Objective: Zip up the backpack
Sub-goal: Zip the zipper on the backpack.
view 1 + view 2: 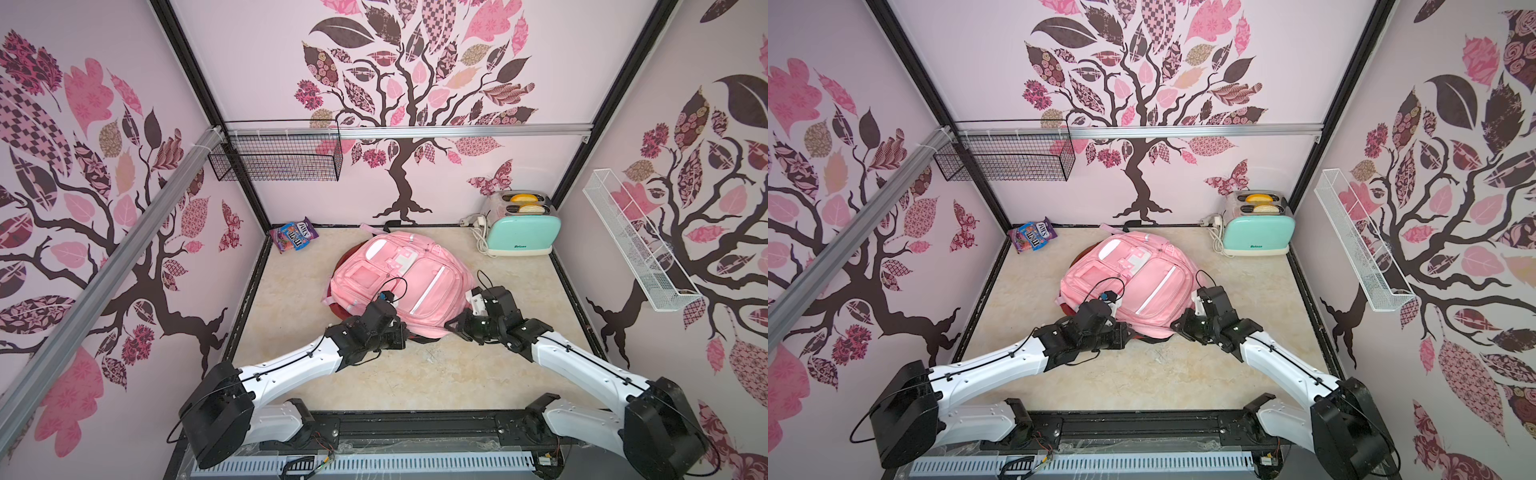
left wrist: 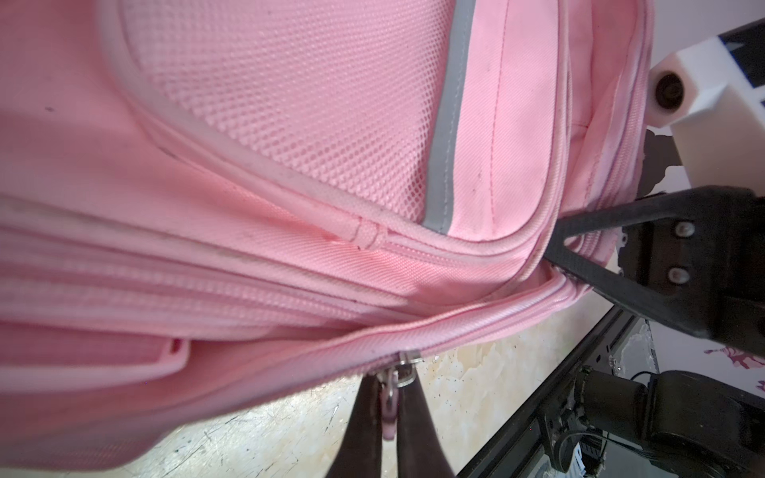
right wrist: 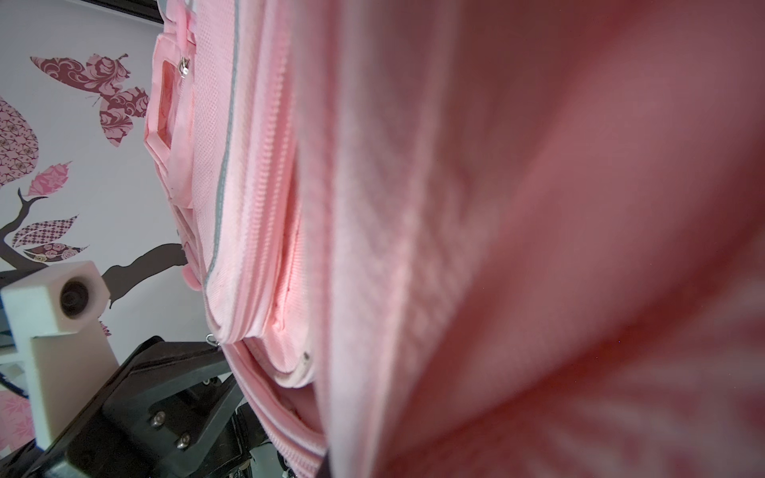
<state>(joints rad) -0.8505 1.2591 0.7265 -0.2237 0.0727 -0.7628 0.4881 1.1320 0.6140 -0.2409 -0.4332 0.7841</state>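
1. The bag (image 1: pixel 399 282) lies front up near the table's centre. Its near edge is at 6 o'clock, facing the arm bases.
2. The left claw (image 2: pixel 389 414) sits at the bag's 6 o'clock edge, closed on the pull (image 2: pixel 390 391) of the slider (image 2: pixel 407 360).
3. The right claw (image 2: pixel 552 248) is at the bag's 5 o'clock corner, pinched shut on a fold of fabric beside the zip track. In the right wrist view pink cloth fills most of the frame, so we cannot tell how deep that bite goes.
4. Risk: the pull is a thin metal tab held only at the fingertips. We expect a tug off the track's line could slide it out of the pinch.
5. Risk: the seams ahead of the slider are bunched in folds, and slack cloth may jam the slider.
6. Risk: if the right pinch lets go, the whole bag likely drags along with the left arm instead of zipping.
7. Risk: the claws are near each other, so travel toward 5 o'clock could bring them into contact.
8. The table (image 1: pixel 374 374) is pale marbled laminate, scuffed and smooth-looking.
9. Around the table:
   - toaster (image 1: pixel 521 232) with its cord (image 1: pixel 480 239) at 1 o'clock
   - candy bag (image 1: pixel 293 237) at 11 o'clock
   - black basket (image 1: pixel 276 160) on the rear rail
   - white basket (image 1: pixel 636 245) on the 3 o'clock wall
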